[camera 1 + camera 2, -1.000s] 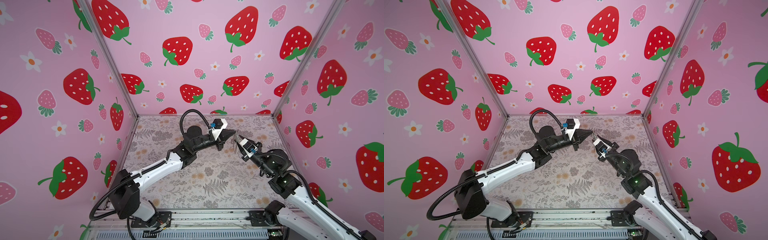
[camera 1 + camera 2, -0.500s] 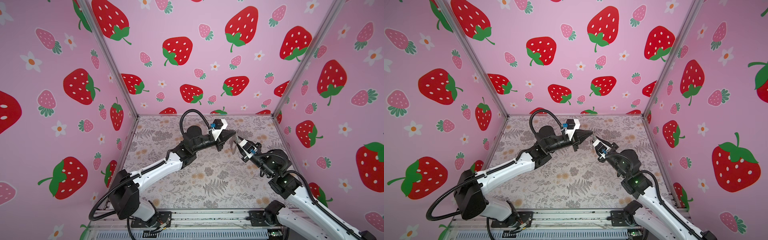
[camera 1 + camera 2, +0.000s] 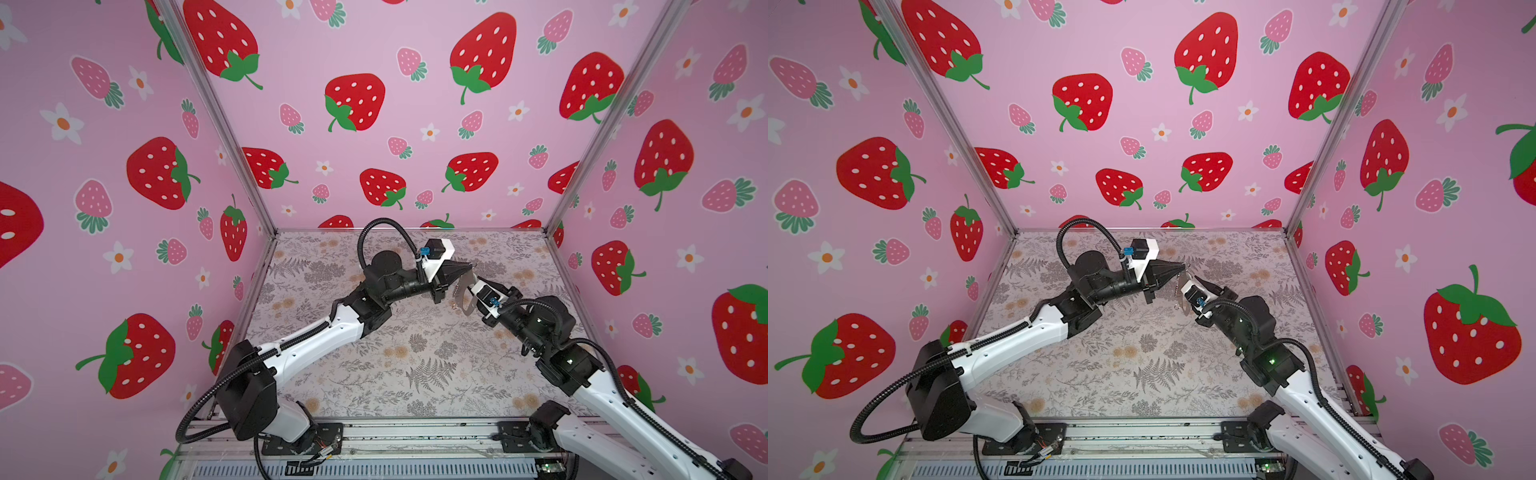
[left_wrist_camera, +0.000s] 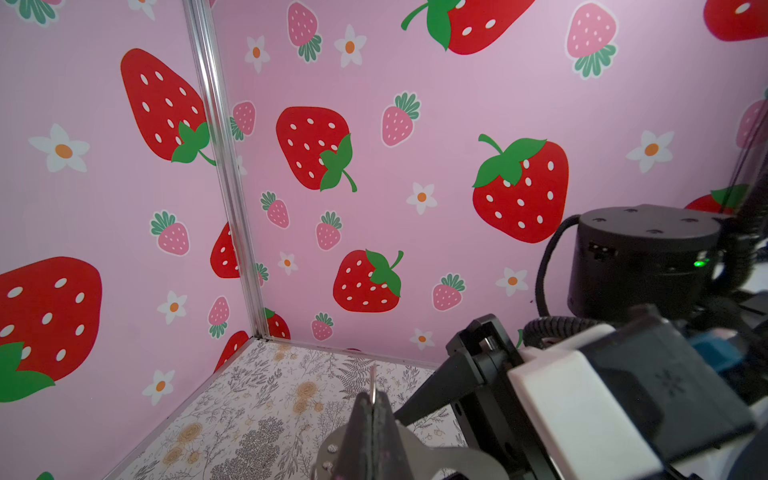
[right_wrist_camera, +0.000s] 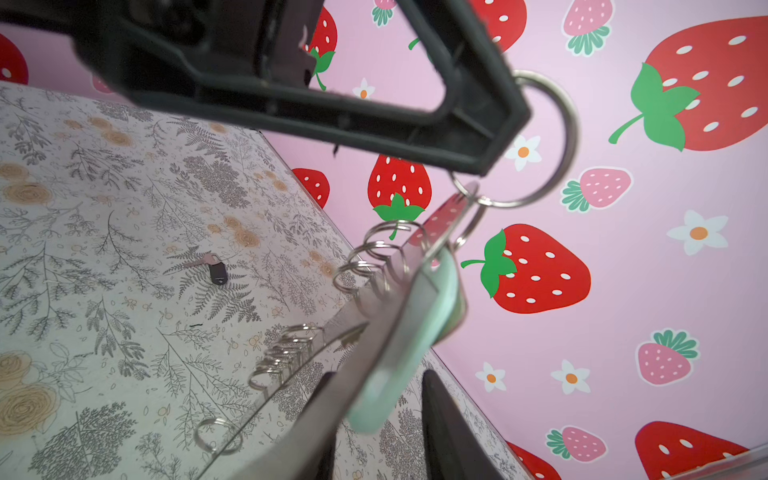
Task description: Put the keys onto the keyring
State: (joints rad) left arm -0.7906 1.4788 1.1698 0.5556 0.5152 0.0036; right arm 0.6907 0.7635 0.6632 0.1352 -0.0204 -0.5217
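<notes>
The keyring (image 5: 374, 307), a flat grey plate with small silver rings along one edge, hangs in the air from a large silver ring (image 5: 557, 137). My left gripper (image 3: 468, 266) (image 3: 1182, 266) (image 4: 372, 401) is shut on that ring. A mint-green tag (image 5: 415, 340) hangs beside the plate. My right gripper (image 3: 476, 286) (image 3: 1192, 286) (image 5: 378, 374) is open. The plate (image 3: 463, 293) (image 3: 1180, 291) and the tag lie between its fingers (image 5: 449, 436), and the plate rests against one finger. One of the keys (image 5: 214, 268), with a black head, lies on the table.
The table (image 3: 415, 374) has a grey floral cover. Pink strawberry walls close it in at the back and on both sides, with metal posts (image 3: 232, 137) in the corners. Both arms meet above the table's far middle.
The right gripper's jaws have widened a little around the plate. Both arms have hardly moved.
</notes>
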